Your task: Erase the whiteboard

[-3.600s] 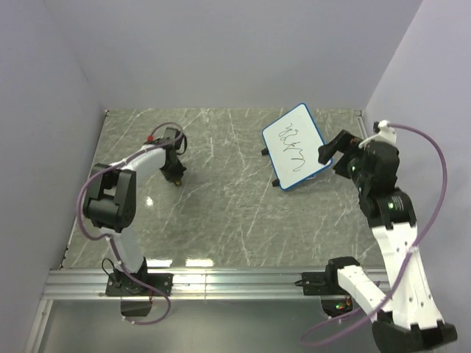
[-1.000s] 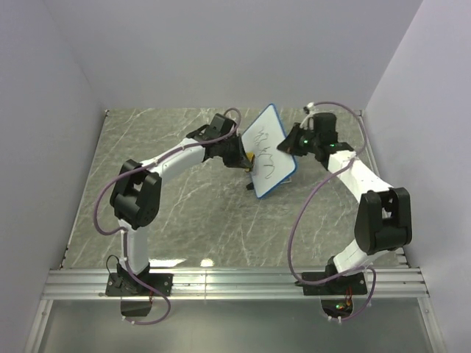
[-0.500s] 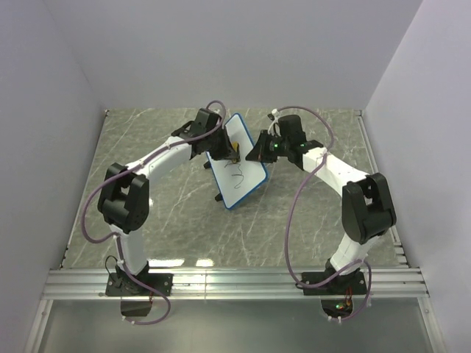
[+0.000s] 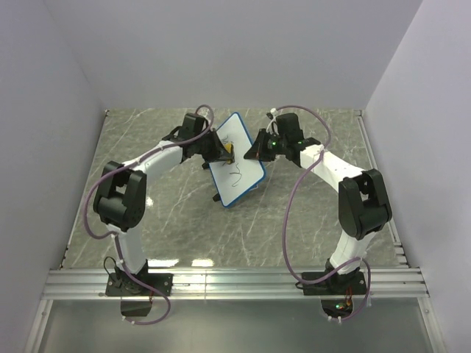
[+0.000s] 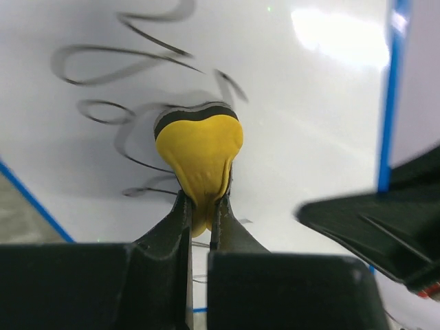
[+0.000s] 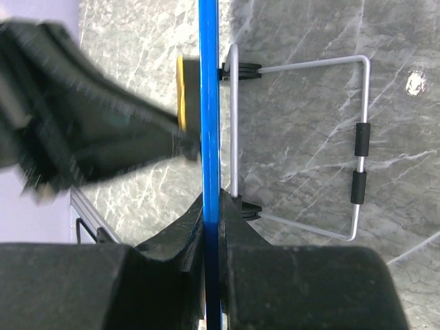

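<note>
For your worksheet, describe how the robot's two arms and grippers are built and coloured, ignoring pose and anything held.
Both the left arm and right arm have white links joined by bulky black rounded joints. A thin purple cable loops beside each. The left gripper and right gripper have black tapering fingers. A small green light glows near the right wrist.

Your whiteboard (image 4: 237, 163) stands tilted on the table (image 4: 169, 213), towards the rear, right between both arms. On its left, your left gripper (image 5: 201, 206) pinches the eraser piece (image 5: 199, 151) against the written face. On its right, your right gripper (image 6: 210, 227) clamps the board's edge, with the wire stand (image 6: 357, 158) behind the board.
</note>
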